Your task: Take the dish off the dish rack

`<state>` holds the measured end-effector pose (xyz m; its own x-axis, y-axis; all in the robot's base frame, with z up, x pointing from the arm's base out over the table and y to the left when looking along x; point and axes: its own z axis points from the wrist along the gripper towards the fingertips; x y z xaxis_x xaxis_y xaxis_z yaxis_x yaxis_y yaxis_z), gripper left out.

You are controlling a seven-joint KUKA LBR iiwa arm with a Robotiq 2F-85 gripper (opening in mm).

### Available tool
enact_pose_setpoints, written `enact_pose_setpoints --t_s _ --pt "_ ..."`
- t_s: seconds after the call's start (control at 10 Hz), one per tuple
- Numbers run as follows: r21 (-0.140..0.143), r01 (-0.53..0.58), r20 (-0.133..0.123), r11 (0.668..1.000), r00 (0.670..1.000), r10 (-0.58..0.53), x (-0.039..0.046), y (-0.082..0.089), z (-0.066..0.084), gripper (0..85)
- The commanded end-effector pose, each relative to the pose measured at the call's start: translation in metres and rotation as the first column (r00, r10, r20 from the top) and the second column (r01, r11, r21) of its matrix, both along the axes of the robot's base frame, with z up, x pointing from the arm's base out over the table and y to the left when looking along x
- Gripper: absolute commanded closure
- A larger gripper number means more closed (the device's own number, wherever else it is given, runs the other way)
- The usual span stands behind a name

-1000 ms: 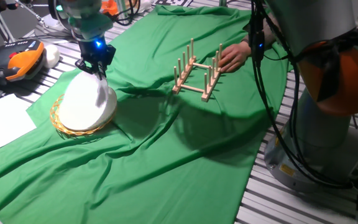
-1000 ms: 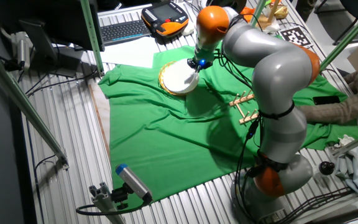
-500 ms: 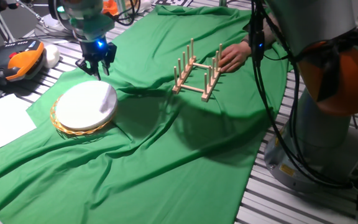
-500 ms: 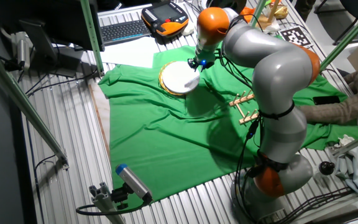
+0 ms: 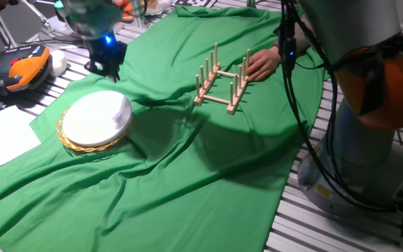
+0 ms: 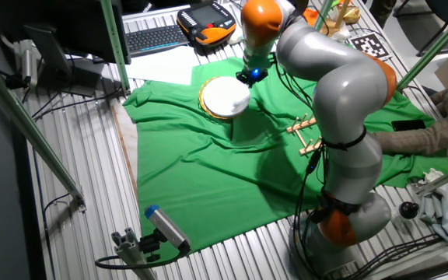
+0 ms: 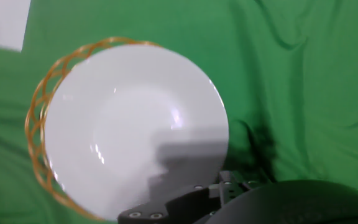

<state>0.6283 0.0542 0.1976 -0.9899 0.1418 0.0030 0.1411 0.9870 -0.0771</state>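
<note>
One dish [image 5: 98,117] lies flat on the mat [image 5: 69,139], well apart from the rack [image 5: 222,82] at its 2 o'clock; our gripper [image 5: 105,65] hangs at the dish's 12 o'clock, holding nothing; the jaws are nearly closed.

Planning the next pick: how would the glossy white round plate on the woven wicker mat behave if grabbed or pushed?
The glossy white round plate looks rigid and probably slippery, given its shiny highlights. It appears breakable. Lying flat on the woven wicker mat, it seems unlikely to roll or tip, though a push might slide it off.

Grey arm [image 6: 341,85] (orange joints, black cables)
</note>
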Motion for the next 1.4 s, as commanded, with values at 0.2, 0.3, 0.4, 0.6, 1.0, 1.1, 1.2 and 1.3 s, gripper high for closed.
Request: enact_pose_setpoints --t_s 0.2,0.3,0.4,0.6,1.0,1.1,1.2,1.3 --pt "0.005 -0.144 -0.01 0.99 0.989 0.144 -0.0096 -0.001 0.017 85.0" --pt "0.009 -0.174 -0.011 0.985 0.985 0.174 -0.0127 -0.002 0.019 85.0" --pt "0.011 -0.189 -0.015 0.982 0.982 0.189 -0.0162 -0.002 0.021 85.0" --pt "0.017 -0.203 -0.017 0.979 0.979 0.203 -0.0225 -0.001 0.027 85.0" --pt "-0.001 -0.204 -0.022 0.979 0.979 0.204 -0.0348 0.008 0.029 85.0" --pt "-0.016 -0.197 -0.01 0.98 0.98 0.197 -0.0362 0.01 0.028 85.0" --pt "-0.019 -0.195 -0.004 0.981 0.981 0.195 -0.0352 0.009 0.027 85.0" --pt "-0.015 -0.19 -0.006 0.982 0.982 0.19 -0.0353 0.008 0.027 85.0"
